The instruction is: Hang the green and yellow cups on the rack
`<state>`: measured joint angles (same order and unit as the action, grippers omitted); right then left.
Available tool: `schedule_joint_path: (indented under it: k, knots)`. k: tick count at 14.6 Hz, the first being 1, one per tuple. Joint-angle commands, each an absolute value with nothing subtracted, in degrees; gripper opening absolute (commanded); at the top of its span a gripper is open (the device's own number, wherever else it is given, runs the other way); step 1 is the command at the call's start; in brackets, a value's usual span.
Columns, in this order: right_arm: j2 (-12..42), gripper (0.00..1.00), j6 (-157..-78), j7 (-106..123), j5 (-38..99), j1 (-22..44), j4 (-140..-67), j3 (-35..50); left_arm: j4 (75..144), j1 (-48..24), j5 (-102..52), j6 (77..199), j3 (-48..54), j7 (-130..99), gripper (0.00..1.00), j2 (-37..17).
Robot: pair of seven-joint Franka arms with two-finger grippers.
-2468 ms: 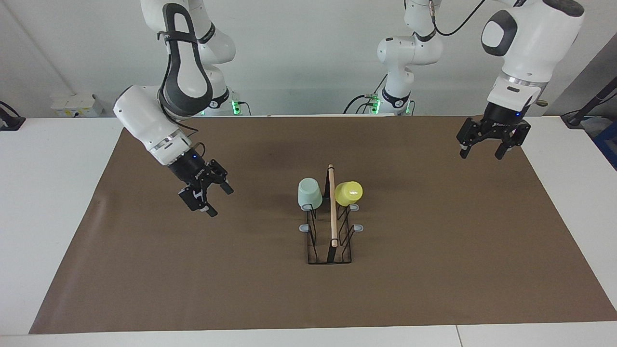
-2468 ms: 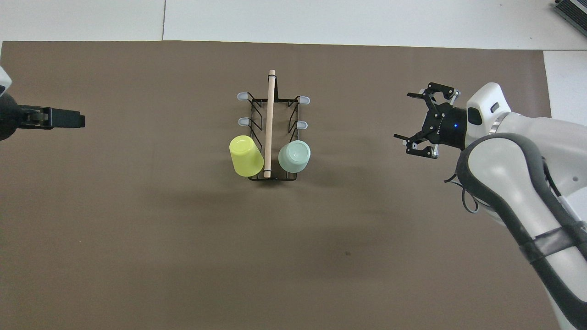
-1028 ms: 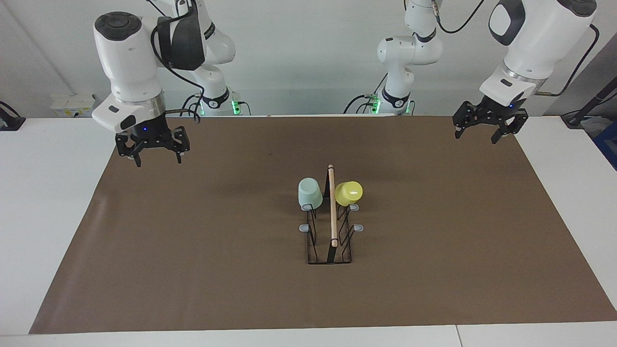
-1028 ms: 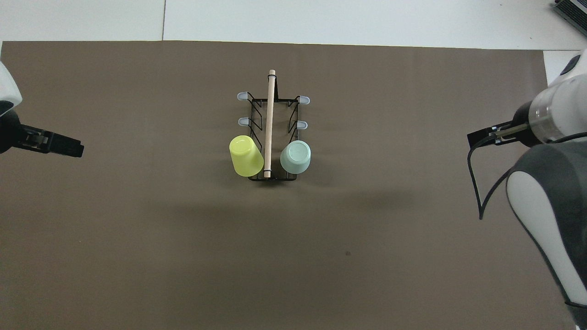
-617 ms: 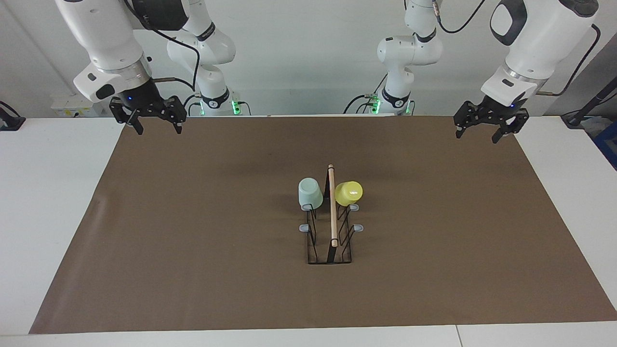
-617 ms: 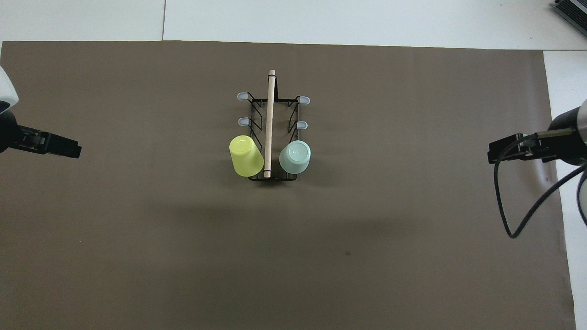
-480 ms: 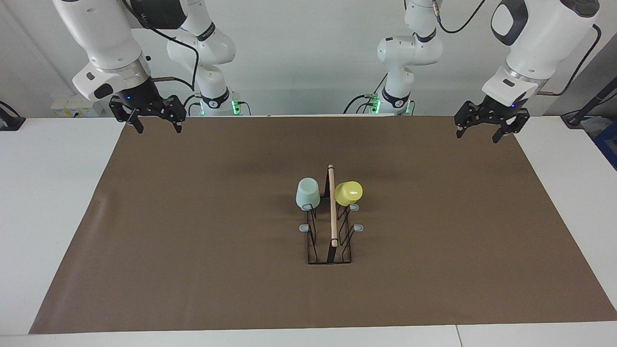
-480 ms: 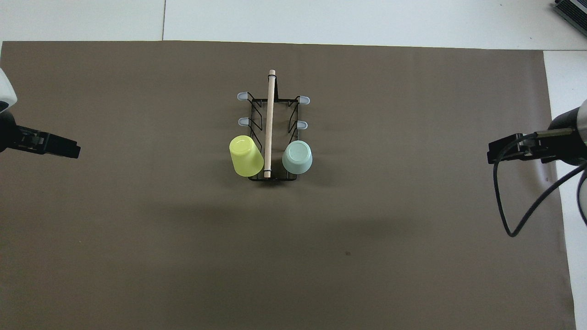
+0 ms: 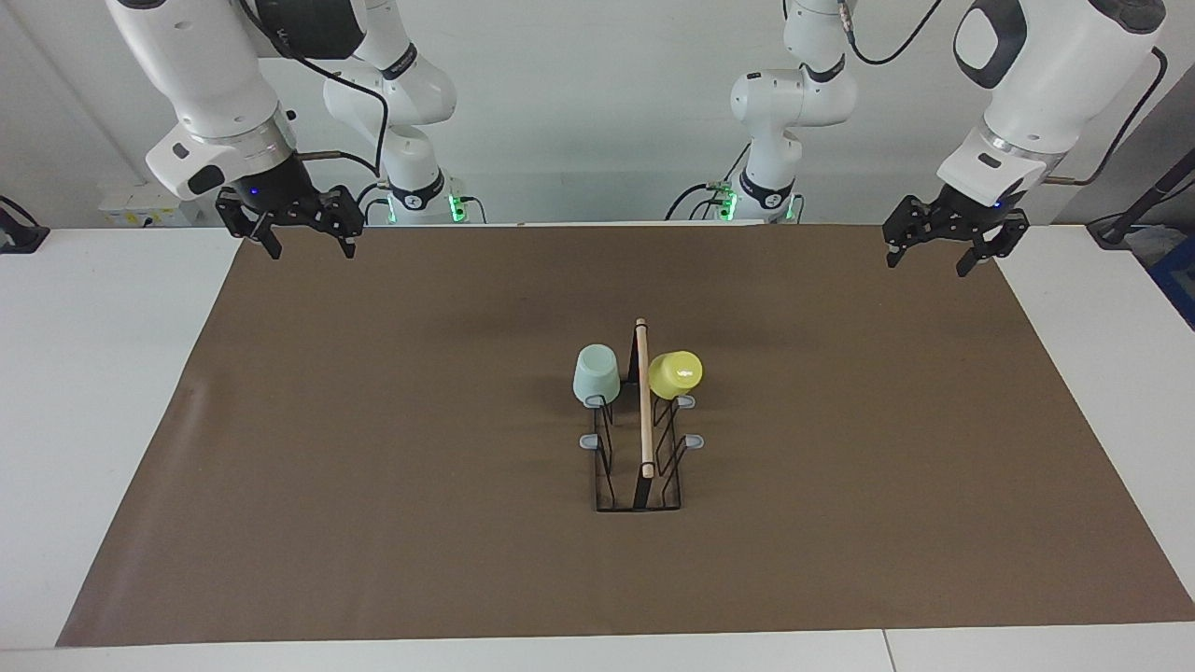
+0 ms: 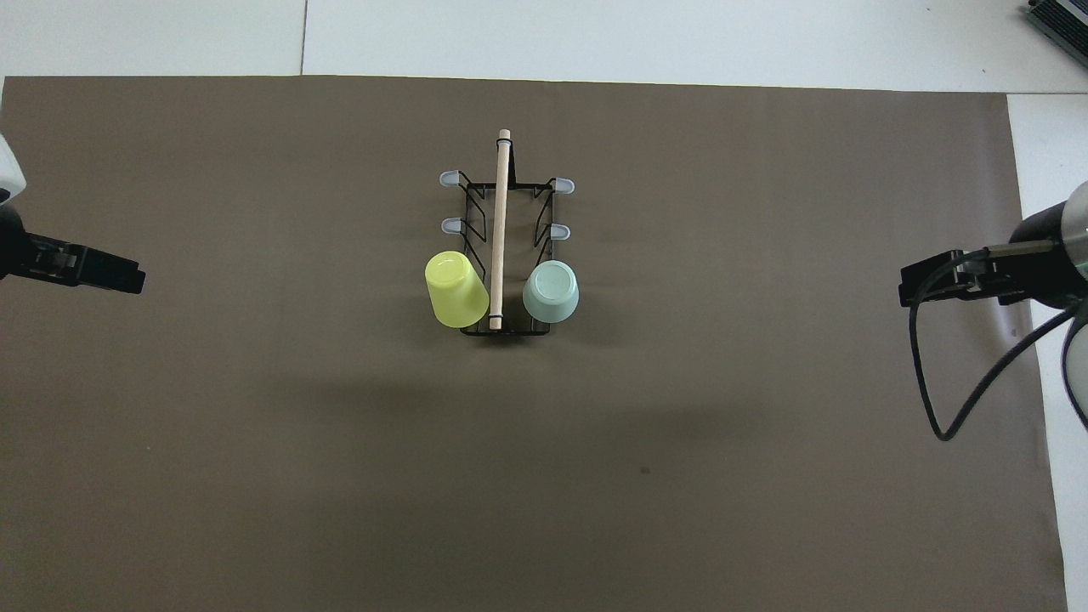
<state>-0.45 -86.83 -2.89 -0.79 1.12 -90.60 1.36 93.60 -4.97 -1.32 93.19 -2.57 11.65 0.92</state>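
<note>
Brown paper mat [image 9: 373,485] covers most of a white table [image 9: 84,392]; pale wall at the robots' end.

Narrow black wire rack [image 9: 638,467] [image 10: 506,255] with a long light wooden top bar stands at mid-mat, its length running away from the robots. Grey-capped prongs stick out on both sides.

Pale mint green plastic cup [image 9: 597,373] [image 10: 551,291], upside down, sits over a prong at the end of the rack nearest the robots, on the side toward the right arm's end of the table. Bright yellow plastic cup [image 9: 675,373] [image 10: 456,289] hangs on the matching prong on the side toward the left arm's end, tilted outward from the bar. Both cups just beside the wooden bar, one on each side. Four prong caps farther from the robots are bare.

Right gripper [image 9: 302,245] [image 10: 935,285] hangs in the air over the mat's corner at its own end, fingers spread, holding nothing. Left gripper [image 9: 929,260] [image 10: 106,276] hangs over the mat's other corner near the robots, fingers likewise apart and empty. Both well apart from the rack.
</note>
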Motion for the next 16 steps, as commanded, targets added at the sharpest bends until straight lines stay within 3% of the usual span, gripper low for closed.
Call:
schedule_joint_path:
  k: [1,16]
  knots:
    - [-0.62,1.0,-85.25,-3.16,-0.7,0.35,-89.74,1.58,92.81,-5.45,-1.32,91.14,-3.08,11.69,1.0,1.14]
    - [-1.76,1.0,-86.91,-3.17,0.26,0.0,-92.28,1.49,93.78,-5.36,-0.88,90.44,-3.08,8.7,1.0,2.11]
